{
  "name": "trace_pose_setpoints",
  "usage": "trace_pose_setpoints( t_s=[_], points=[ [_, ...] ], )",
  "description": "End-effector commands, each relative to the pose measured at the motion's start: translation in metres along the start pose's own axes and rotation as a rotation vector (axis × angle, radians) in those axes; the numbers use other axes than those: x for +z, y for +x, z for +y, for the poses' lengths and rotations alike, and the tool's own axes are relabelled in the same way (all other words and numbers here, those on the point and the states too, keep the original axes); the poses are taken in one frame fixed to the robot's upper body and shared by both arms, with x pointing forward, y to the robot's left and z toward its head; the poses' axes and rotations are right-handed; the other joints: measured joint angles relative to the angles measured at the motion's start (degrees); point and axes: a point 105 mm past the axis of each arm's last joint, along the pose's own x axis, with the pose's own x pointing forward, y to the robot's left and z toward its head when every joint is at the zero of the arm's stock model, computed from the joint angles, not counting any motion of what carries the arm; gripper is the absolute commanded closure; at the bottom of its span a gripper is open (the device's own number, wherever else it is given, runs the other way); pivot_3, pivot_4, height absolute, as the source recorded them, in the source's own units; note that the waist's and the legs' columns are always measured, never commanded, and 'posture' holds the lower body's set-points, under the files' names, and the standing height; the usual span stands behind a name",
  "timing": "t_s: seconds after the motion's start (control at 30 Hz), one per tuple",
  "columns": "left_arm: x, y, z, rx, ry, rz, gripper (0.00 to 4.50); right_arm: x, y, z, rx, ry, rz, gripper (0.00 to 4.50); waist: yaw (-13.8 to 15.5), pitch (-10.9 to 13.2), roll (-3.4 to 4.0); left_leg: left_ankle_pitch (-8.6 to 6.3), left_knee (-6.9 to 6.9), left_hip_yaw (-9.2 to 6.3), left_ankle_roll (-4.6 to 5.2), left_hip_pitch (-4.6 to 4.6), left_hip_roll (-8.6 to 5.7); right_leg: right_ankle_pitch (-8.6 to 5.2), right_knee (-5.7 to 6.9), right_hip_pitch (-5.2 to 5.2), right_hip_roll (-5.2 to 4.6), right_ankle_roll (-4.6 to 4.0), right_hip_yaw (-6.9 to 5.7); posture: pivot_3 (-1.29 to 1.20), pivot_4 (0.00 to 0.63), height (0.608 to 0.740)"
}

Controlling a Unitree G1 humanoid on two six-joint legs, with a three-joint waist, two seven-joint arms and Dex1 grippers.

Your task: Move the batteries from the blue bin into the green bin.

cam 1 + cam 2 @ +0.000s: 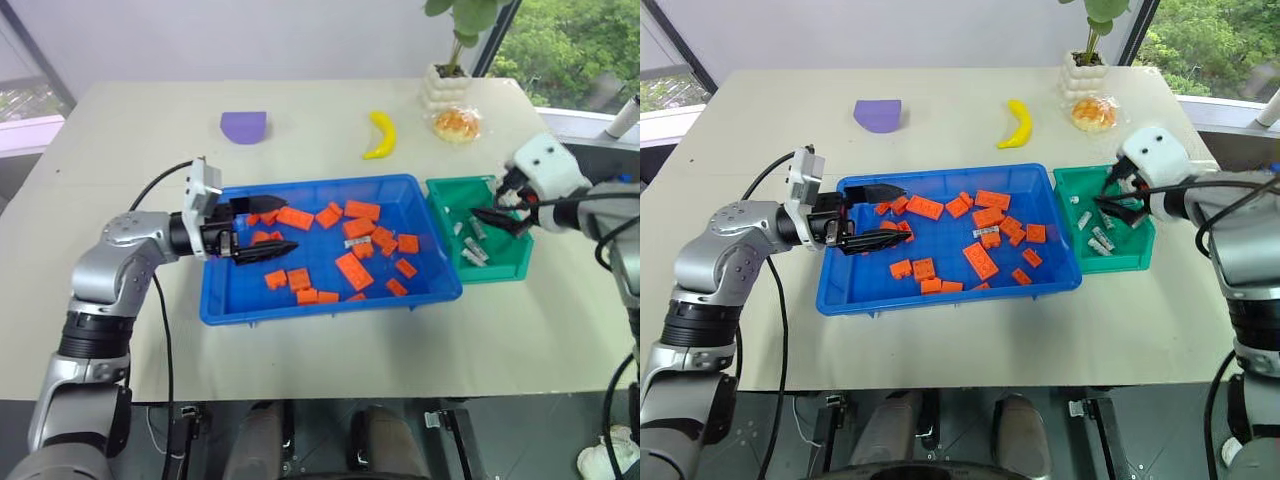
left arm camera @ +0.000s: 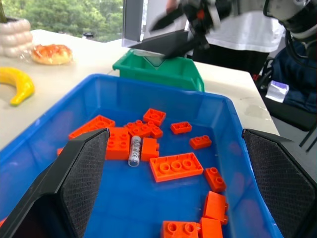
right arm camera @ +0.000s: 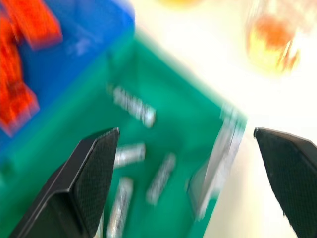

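Right claw [image 1: 503,207] wide open and empty above green bin [image 1: 508,267], batteries [image 1: 472,246] lying below

Bright blue bin [image 1: 232,300] at frame centre, strewn with orange blocks [image 1: 354,270]; teal-green bin [image 1: 510,262] at right holding silver-grey batteries [image 1: 472,256]; beige tabletop [image 1: 120,140]; yellow banana [image 1: 381,135] and purple piece [image 1: 244,126] above.

One blue bin [image 1: 225,300], one green bin [image 1: 505,268], five batteries [image 3: 132,106] (possibly more), many orange blocks [image 1: 354,270].

- blue bin [image 1: 231,300]: glossy smooth plastic
- green bin [image 1: 497,267]: smooth plastic
- batteries [image 1: 473,254]: shiny metal
- orange blocks [image 1: 354,270]: studded plastic
- table [image 1: 120,150]: matt, smooth
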Motion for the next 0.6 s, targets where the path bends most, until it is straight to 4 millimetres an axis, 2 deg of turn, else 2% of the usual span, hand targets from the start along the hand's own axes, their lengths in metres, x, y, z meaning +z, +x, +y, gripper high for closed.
trace_pose_setpoints(
  t_s=[0.03,0.1,0.2,0.47,0.6],
  points=[
    [0.013,-0.004,-0.002,0.011,0.048,-0.024,0.00,0.040,0.003,0.028,0.152,0.080,-0.151,0.05,0.10,0.00,0.00,0.00,0.00,-0.02,0.00,0.00,0.03,0.00,0.00,0.00,0.04,0.00,0.00,0.00,0.150,0.739],
    [0.012,-0.005,-0.004,0.018,0.046,-0.022,0.00,0.044,0.009,0.044,0.230,0.104,-0.164,0.05,0.37,0.00,0.00,0.00,0.01,-0.05,0.00,0.00,0.03,0.00,0.01,0.02,0.05,0.00,0.00,0.00,0.150,0.739],
    [0.012,-0.007,-0.005,0.035,0.046,-0.022,0.00,0.040,0.016,0.062,0.308,0.080,-0.141,0.05,1.11,0.00,0.00,-0.01,0.04,-0.07,0.02,-0.01,-0.10,0.00,0.00,0.07,-0.08,0.00,0.00,0.00,0.150,0.739],
    [0.011,-0.012,-0.011,0.074,0.036,-0.029,0.00,0.025,0.046,0.084,0.358,-0.034,-0.097,0.05,1.29,0.00,0.00,-0.02,0.12,-0.06,0.04,-0.02,-0.10,0.00,0.02,0.06,-0.08,0.00,0.00,0.00,0.150,0.739],
    [0.010,-0.015,-0.014,0.096,0.030,-0.028,0.00,0.024,0.053,0.097,0.410,-0.051,-0.098,0.05,1.14,0.00,0.00,-0.02,0.11,-0.06,0.03,-0.01,-0.07,0.00,0.08,0.02,-0.06,0.00,0.00,0.00,0.150,0.739]
  ],
)
